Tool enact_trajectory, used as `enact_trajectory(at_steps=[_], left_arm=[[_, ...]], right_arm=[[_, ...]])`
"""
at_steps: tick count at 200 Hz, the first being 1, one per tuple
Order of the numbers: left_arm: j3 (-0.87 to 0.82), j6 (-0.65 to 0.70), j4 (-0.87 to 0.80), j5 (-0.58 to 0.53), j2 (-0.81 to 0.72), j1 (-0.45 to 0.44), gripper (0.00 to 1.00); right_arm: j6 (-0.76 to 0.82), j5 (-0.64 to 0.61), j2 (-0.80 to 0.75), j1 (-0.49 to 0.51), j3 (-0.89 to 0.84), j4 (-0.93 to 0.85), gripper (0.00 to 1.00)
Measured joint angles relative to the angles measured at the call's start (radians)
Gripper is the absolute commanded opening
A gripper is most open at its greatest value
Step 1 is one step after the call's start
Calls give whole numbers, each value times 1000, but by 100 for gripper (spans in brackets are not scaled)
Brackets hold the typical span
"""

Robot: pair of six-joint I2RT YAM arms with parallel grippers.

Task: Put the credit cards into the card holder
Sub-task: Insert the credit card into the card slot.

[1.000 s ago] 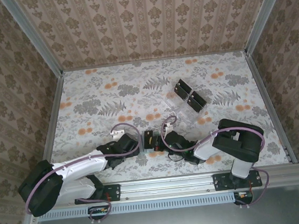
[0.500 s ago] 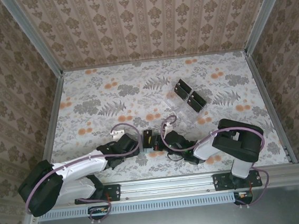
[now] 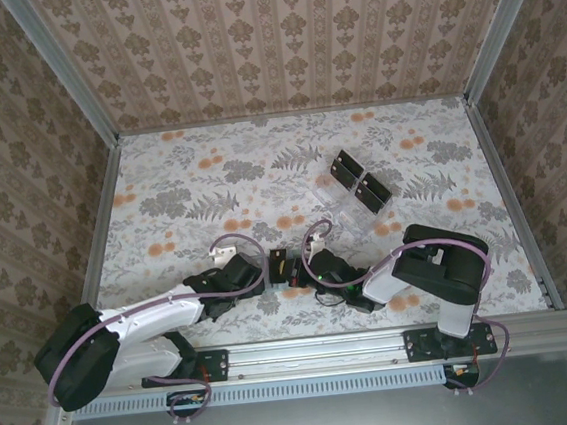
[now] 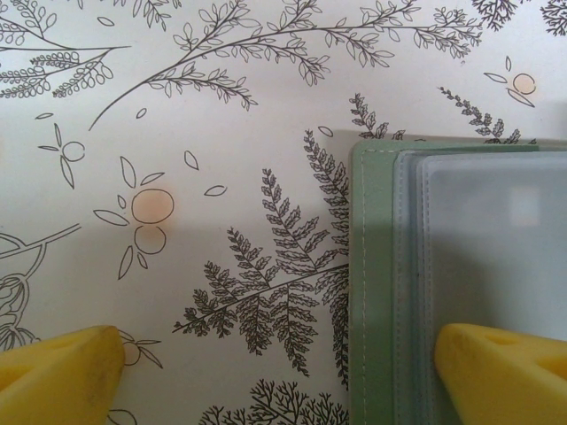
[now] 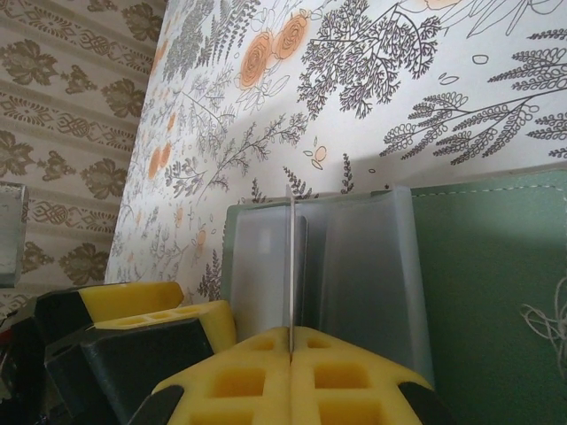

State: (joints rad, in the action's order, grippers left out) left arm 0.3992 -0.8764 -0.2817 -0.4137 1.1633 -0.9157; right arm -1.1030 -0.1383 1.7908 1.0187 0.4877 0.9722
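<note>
The sage-green card holder [image 3: 287, 269] lies open on the table near the front edge, between my two grippers. In the left wrist view its green border [image 4: 372, 283] and pale clear sleeves [image 4: 496, 239] fill the right side. My left gripper [image 4: 275, 354] is open: one fingertip [image 4: 496, 367] rests over the sleeve, the other over bare table. My right gripper [image 5: 291, 341] is shut on a thin credit card [image 5: 291, 266], seen edge-on and standing among the upright clear sleeves [image 5: 363, 274]. More black credit cards [image 3: 359, 182] sit farther back.
The black cards rest in and beside a clear plastic tray [image 3: 348, 206] at the middle right. The left gripper's yellow fingers [image 5: 142, 301] crowd close to the right gripper. Patterned walls enclose the floral table [image 3: 192, 201].
The right gripper and its arm have edged slightly left toward the wallet. The left arm has barely moved.
</note>
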Motion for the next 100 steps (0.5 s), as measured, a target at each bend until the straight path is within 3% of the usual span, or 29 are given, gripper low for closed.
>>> enact_trajectory(at_steps=[100], left_arm=[[0, 0, 0, 0, 0, 0, 100]], right_arm=[[-31, 53, 0, 0, -23, 13, 0]])
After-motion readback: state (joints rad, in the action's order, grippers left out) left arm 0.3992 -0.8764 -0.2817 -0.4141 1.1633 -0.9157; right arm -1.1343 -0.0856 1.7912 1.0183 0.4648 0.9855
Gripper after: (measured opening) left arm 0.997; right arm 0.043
